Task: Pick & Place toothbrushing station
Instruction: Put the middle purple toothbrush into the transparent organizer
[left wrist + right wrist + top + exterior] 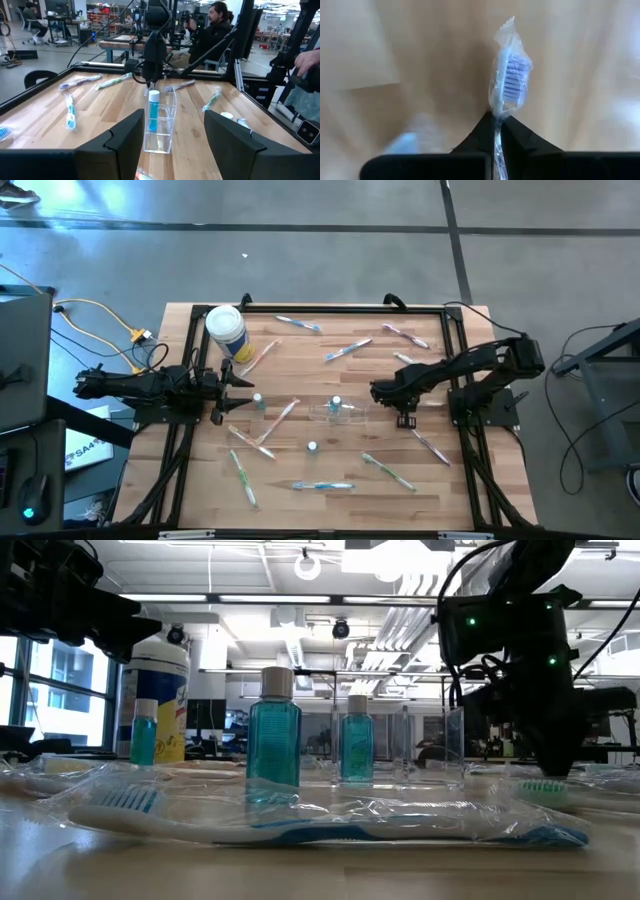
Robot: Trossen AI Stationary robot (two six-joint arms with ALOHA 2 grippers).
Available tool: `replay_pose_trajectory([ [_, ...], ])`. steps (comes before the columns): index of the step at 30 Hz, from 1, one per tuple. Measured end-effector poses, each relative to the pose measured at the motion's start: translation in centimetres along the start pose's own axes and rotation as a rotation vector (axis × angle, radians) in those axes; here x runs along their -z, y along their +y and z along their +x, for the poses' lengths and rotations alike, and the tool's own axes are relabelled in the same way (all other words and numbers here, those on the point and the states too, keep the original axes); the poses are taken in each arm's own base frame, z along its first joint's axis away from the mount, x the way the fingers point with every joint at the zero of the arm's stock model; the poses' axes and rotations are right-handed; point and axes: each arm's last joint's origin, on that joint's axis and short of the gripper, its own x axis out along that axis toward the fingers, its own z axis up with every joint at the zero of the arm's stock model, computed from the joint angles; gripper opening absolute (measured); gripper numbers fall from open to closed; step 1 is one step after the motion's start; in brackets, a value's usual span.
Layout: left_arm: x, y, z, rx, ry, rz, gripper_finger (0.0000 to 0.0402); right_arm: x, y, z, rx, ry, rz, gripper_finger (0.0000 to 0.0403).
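The right gripper (405, 420) is reaching down at the table's right-centre, and its wrist view is showing the two dark fingers (482, 131) pinched tight on a wrapped toothbrush (507, 82), the purple-bristled head sticking out beyond the tips with the crinkled wrapper around it. Just beside that gripper, toward the middle of the wooden table (330, 380), the clear cup (338, 413) is sitting, and from the left wrist view it is standing upright with a small blue bottle (153, 112) right at it; whether the bottle is inside or just behind the clear wall is hard to call. The left gripper (228, 392) is hovering at the left side, facing the cup with its fingers (127, 137) parted and nothing between them. More wrapped toothbrushes are lying scattered across the boards, one long blue one (330, 825) nearest the low camera, with blue bottles (273, 735) standing behind it. The white-lidded canister (225, 330) is standing near the back left corner.
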Motion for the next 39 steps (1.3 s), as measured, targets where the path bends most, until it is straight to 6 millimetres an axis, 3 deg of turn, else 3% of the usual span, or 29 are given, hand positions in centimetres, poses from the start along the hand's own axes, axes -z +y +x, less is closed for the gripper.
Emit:
replay_pose_trajectory([
  [13,-0.1,0.0,0.0,0.001,-0.010,-0.016,0.0207,2.4,-0.4,-6.2,0.119,-0.113,0.074,0.0005],
  [18,-0.6,-0.1,0.0,0.030,-0.055,-0.031,0.0207,3.1,-0.5,-9.0,0.135,-0.276,0.074,0.0005],
  [28,-2.4,-0.3,-0.3,0.030,-0.256,0.144,0.0207,4.5,-1.1,-13.2,0.087,-0.687,0.138,0.0004],
  [39,-2.3,-0.3,-0.3,0.028,-0.246,0.157,0.0207,3.6,0.4,-17.6,0.005,-1.246,0.022,0.0004],
])
